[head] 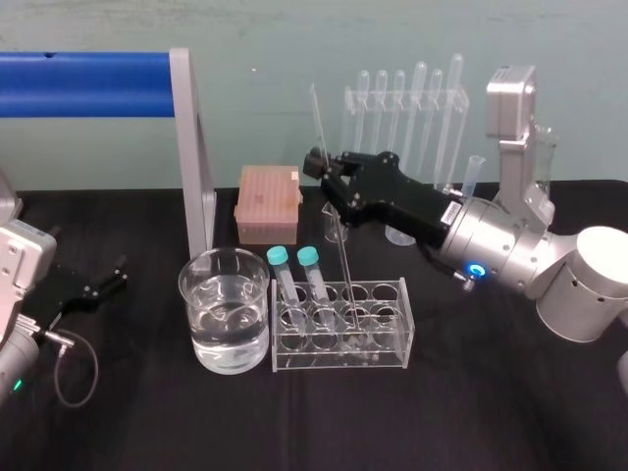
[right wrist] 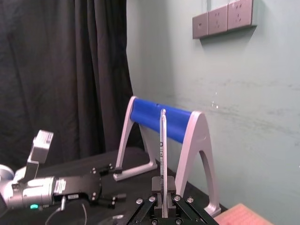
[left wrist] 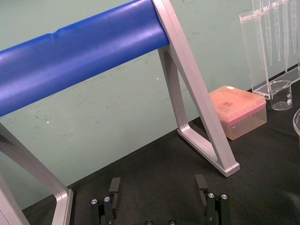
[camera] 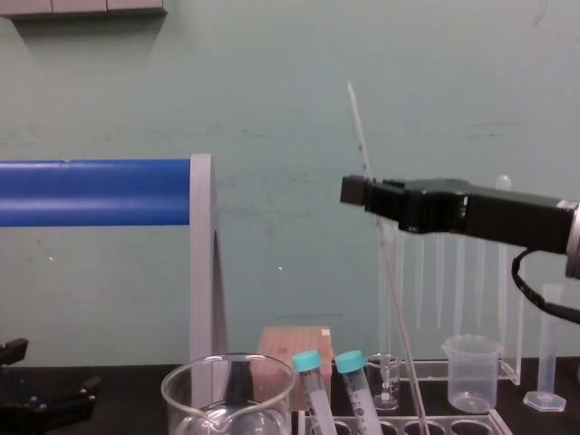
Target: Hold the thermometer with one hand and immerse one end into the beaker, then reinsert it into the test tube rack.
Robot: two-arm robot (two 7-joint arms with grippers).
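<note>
My right gripper (head: 323,167) is shut on the thermometer (head: 342,253), a long thin glass rod, gripping it in its upper half above the test tube rack (head: 392,355). The rod leans, top toward the left; its lower end sits in a middle hole of the rack. The chest view shows the same grip (camera: 355,191) on the slanting thermometer (camera: 400,317). In the right wrist view the thermometer (right wrist: 162,154) rises from between the pads. The beaker (head: 192,278), holding clear liquid, stands just left of the rack. My left gripper (head: 106,279) is held open above the table at far left.
Two teal-capped tubes (head: 285,275) stand in the rack's left holes. A blue roller on grey legs (head: 192,147) stands behind the beaker, with a pink tip box (head: 267,202) beside it. A pipette stand (head: 407,108), small plastic beaker (camera: 469,372) and graduated cylinder (camera: 546,349) are at back right.
</note>
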